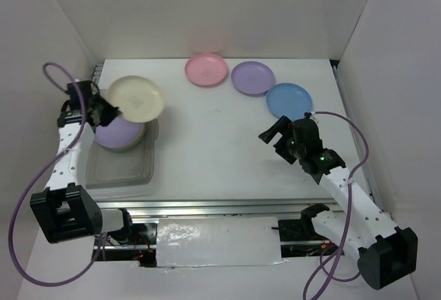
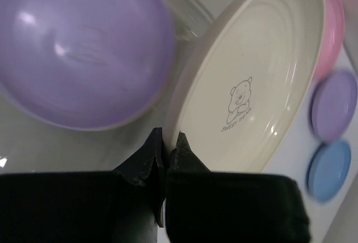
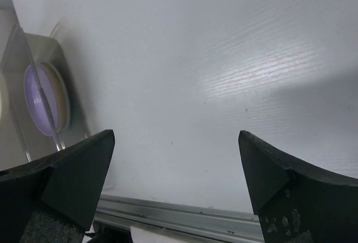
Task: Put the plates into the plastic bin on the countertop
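Cream plate (image 1: 136, 98) tilts above purple plate (image 1: 114, 134) in clear bin (image 1: 120, 172), held by the left gripper.

3 white walls box in the table (image 1: 213, 155). The back wall (image 1: 207, 10) stands along the far edge, with the left wall (image 1: 34, 45) and the right wall (image 1: 403, 72) along the side edges. All 3 are plain and bare. A metal rail (image 1: 227, 208) runs along the near edge and also shows low in the right wrist view (image 3: 184, 212). Just in front of it lies a glossy, wrinkled white sheet (image 1: 213, 241), a long strip. Thin red and orange wires (image 1: 142, 250) show in a dark gap at its left end.
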Motion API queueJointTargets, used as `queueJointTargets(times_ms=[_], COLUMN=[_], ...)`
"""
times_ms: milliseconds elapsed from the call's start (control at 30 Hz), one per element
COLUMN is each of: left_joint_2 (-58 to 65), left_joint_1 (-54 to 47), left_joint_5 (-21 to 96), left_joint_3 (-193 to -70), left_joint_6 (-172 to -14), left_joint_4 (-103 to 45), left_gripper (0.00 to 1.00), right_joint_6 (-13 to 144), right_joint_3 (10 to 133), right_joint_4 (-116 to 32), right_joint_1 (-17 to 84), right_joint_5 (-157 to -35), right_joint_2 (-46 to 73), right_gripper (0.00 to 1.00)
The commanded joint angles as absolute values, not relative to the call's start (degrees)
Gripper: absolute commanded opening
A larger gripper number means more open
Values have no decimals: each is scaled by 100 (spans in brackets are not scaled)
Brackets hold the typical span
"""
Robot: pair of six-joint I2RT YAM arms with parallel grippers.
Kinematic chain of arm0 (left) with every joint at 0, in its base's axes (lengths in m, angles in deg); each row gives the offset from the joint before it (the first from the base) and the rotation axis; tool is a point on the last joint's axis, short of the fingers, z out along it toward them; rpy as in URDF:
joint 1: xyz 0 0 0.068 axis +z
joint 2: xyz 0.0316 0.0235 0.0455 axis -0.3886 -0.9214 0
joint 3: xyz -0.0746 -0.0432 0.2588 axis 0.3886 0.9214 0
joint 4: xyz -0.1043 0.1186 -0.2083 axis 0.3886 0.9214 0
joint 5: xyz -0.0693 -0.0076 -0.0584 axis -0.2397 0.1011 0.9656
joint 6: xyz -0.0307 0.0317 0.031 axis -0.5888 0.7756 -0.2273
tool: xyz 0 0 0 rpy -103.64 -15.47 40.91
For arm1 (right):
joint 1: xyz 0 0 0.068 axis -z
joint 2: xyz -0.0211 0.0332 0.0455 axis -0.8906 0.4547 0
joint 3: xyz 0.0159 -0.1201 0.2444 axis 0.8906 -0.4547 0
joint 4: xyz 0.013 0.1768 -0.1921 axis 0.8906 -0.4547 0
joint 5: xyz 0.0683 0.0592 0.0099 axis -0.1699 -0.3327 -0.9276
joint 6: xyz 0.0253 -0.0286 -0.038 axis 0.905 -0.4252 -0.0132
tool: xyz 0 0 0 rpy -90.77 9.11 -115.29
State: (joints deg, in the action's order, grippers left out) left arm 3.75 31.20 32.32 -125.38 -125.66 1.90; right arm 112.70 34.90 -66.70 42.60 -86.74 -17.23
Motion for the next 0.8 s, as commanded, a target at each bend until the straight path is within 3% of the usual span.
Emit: queueJointTargets(times_ms=[0,200,400,467,500,567,600,767], left_joint_2=[632,-168,-757,-740,-740,-687,-617,-64], left_joint_1=[4146,5168,5407,5407,5381,5337,5258,4906], left_joint_5=[3768,4005,4199,4234,4269,4200,4129,2708], left_joint_3=[-12368,-12324,-12262,-12201,-12218,-12315,-12341,-12675], left_joint_6=[-12665,-12498,-12409,-12454,-12454,-12436,-12419,-12401], left_joint_4=[136,31,-110,-241,-224,-172,-67,776], left_gripper=[0,0,0,14,39,67,99,99], right_joint_6=[10986,10739,10607,10581,10537,10528,10511,10440], right_joint_3=[3242,3171,3232,3250,3259,3268,3268,3408], right_joint_4=[-6114,-5815,-5674,-5639,-5656,-5647,-5647,-5674], right_joint_1=[4502,4775,4889,4889,4889,4898,4924,5161], right_joint_5=[-9253,-9685,-9860,-9887,-9887,-9861,-9870,-9896], right_joint_2=[-1682,-1269,-1049,-1031,-1031,-1058,-1058,-926], right_gripper=[100,100,100,100,100,100,100,100])
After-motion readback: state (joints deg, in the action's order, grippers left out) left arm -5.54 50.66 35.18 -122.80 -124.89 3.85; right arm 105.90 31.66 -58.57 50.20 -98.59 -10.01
